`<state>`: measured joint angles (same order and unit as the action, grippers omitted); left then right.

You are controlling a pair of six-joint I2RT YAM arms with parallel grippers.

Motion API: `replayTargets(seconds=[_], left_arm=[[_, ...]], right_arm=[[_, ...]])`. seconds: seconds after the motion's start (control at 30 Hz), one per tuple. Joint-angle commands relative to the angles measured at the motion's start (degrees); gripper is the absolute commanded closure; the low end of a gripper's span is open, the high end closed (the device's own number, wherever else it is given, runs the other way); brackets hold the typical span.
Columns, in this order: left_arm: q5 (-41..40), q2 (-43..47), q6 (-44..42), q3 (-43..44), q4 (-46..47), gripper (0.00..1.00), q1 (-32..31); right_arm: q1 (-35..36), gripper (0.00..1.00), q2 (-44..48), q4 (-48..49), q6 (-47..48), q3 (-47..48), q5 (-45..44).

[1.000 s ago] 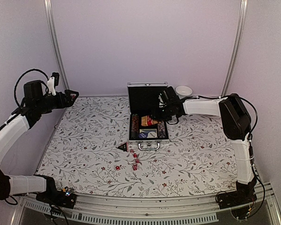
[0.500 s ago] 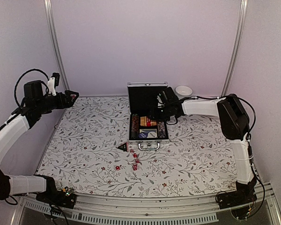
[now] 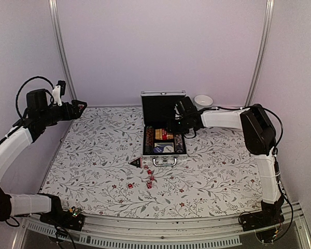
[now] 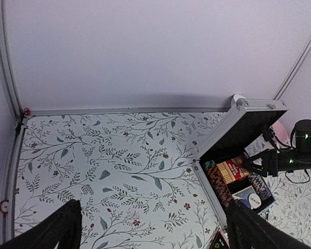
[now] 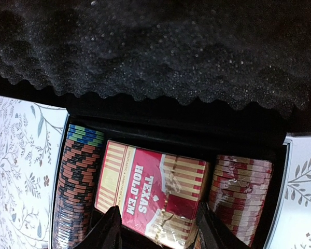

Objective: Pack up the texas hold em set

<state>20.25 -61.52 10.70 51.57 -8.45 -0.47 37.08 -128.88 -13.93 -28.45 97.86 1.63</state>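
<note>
**Right arm's in the case with the cards, left arm's parked off to the side**

Your right arm goes up tall from its base, then the forearm runs nearly flat in from the right of the case [image 3: 165,154]. The wrist ends over the open tray. The right gripper [image 5: 159,210] is about half closed and hanging over the card pack [image 5: 153,189], not holding it. The pack sits a bit skewed in the middle of the case, between the two rows of chips [image 5: 78,192] and just below the bumpy foam of the raised lid [image 3: 160,106].

Your left arm is folded up high, well off to the left of the case, elbow bent and wrist aimed across towards it. The left gripper [image 3: 79,105] is spread wide with nothing in it.

On the table [image 3: 93,155], the black triangular piece [image 3: 135,163] lies just off the case's front left corner. The dice [image 3: 146,179] are scattered a little further out in front of the handle [image 3: 165,161]. A white bowl [image 3: 203,99] sits behind the case on its right.

Hard bits:
- From above, the right gripper is just a dark lump against the black lining, so you can't read the fingers there.
- The right wrist view cuts off the near end of the pack at the bottom edge.
- The dice are too tiny to count for sure.
- Part of your left arm runs out of the left edge of the top view.
</note>
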Motion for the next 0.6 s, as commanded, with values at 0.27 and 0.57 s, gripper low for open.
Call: replayTargets(seconds=[0.27,0.57], left_arm=[[0.0,0.5,-0.7,0.0,-0.1,0.03,0.3],[0.2,0.5,-0.7,-0.2,-0.1,0.03,0.3]], right_arm=[[0.8,0.52,-1.1,-1.4,0.2,0.5,-1.7],[1.2,0.52,-2.6,-1.9,0.3,1.8,-1.1]])
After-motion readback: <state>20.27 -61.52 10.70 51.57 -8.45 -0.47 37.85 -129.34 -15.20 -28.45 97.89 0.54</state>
